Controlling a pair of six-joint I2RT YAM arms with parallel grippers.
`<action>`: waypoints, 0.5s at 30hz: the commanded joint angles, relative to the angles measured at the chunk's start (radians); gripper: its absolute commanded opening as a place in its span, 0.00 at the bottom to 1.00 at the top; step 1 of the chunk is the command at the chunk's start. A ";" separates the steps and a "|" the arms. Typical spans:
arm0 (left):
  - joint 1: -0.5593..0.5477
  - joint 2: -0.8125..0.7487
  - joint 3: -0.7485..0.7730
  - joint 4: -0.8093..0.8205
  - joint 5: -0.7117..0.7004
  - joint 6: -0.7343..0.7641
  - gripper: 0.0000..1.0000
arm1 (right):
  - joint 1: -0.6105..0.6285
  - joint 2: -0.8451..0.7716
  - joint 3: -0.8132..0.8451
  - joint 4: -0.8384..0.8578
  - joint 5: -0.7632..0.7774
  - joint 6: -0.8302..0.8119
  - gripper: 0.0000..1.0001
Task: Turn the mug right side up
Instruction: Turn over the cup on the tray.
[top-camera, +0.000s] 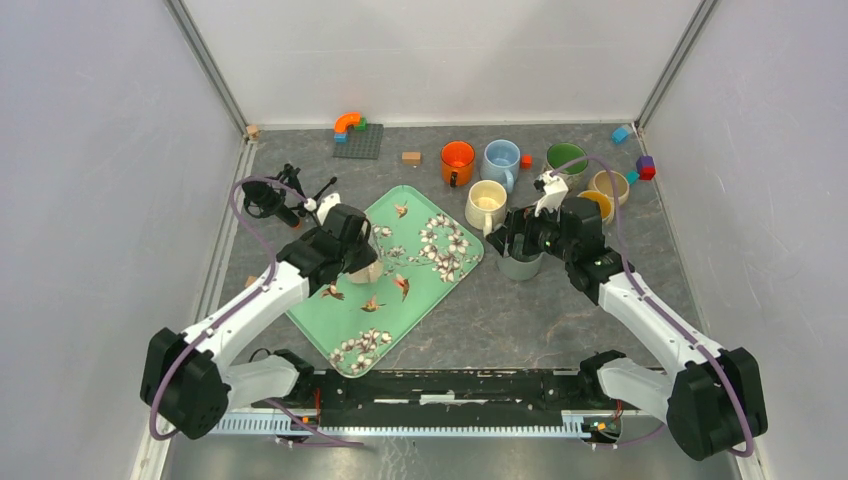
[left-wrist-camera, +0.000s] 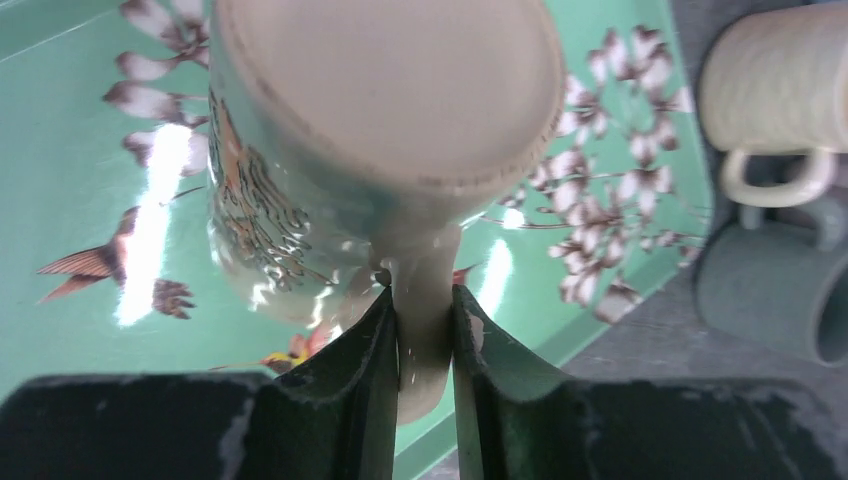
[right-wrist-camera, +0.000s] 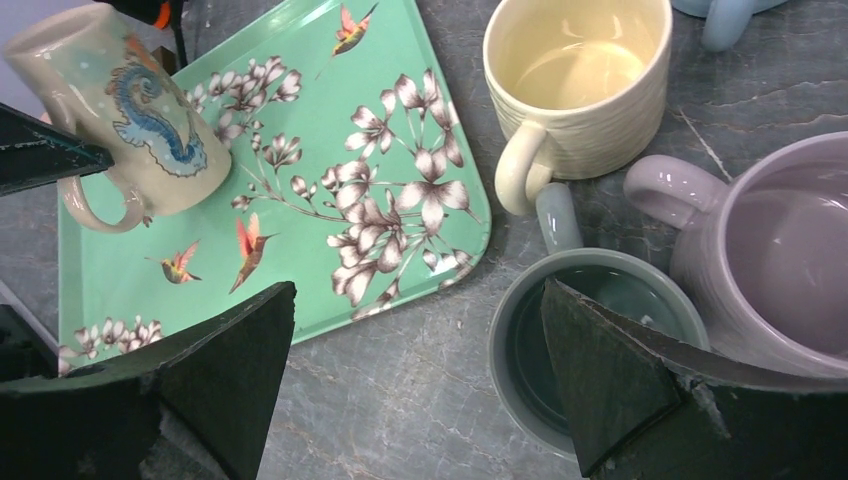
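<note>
Left hand (left-wrist-camera: 422, 305) pinches the mug (left-wrist-camera: 380, 130) handle, hidden overhead.

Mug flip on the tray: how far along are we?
Done: the left tool is shut on the handle of the mug. In hand: the mug is tilted over the tray, base upward, not yet upright. Left: rotate it rim-up, set it down, release. The right tool hangs open above the grey mug.

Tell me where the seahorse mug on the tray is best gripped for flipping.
Take the mug by its handle, from the side the loop juts toward, as the left gripper has it: the loop fits between the jaws; the body looks too wide.
</note>
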 joint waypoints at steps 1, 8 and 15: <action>0.000 -0.072 -0.004 0.202 0.037 -0.089 0.02 | 0.006 -0.009 -0.023 0.103 -0.061 0.056 0.98; 0.000 -0.096 -0.027 0.326 0.095 -0.172 0.02 | 0.005 -0.014 -0.046 0.172 -0.120 0.126 0.98; 0.000 -0.078 -0.006 0.379 0.142 -0.235 0.02 | 0.024 -0.020 -0.075 0.265 -0.176 0.191 0.98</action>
